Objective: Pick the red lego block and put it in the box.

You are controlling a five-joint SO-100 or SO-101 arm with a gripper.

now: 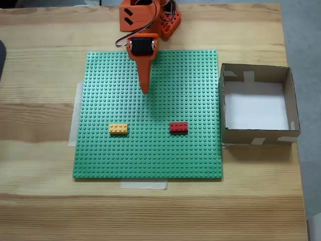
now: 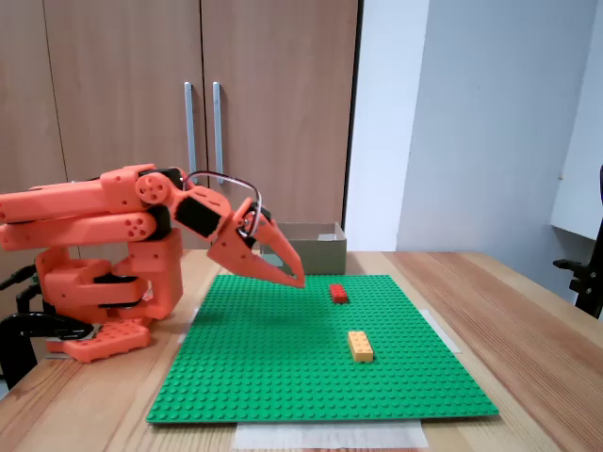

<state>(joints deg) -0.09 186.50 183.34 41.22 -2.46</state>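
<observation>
Yellow brick (image 2: 360, 346) lying nearest; red lego block (image 1: 178, 127) resting free on the green baseplate (image 1: 150, 150), at 4 o'clock from the gripper (image 1: 145, 89), jaws apparently closed. Opening before descending squarely is advisable; box (image 1: 228, 131) waiting at 3 o'clock.

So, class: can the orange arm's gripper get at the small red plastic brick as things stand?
Probably yes. The gripper hangs above the green studded baseplate, and the small red plastic brick lies apart from the orange-yellow brick, with nothing between.

Office, wooden cupboards (image 2: 188, 104), office chair (image 2: 589, 273)
</observation>
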